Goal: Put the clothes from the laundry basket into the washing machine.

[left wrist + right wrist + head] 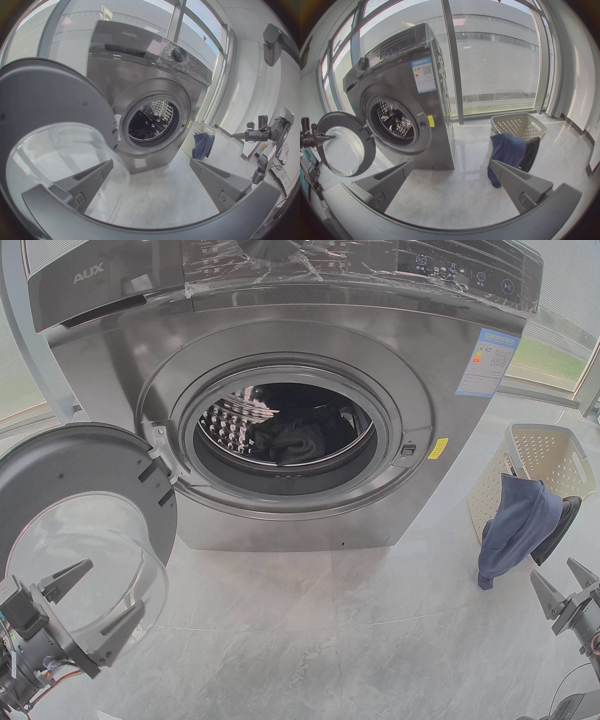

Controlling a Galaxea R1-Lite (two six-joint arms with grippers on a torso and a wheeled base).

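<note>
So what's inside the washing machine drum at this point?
A dark garment lies bunched low in the drum, beside its perforated metal wall. The opening's rim covers the drum's near bottom, so anything there can't be seen.

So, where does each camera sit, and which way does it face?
Head view: on the robot's head, facing forward and down at the washing machine and its open door; left gripper and right gripper show at the bottom corners.
Left wrist view: low beside the door, facing the drum opening; the open left gripper is in front, the right arm farther off.
Right wrist view: facing the machine and the laundry basket; the open right gripper is in front.
Shared: all three show the blue garment hanging over the basket's rim.
</note>
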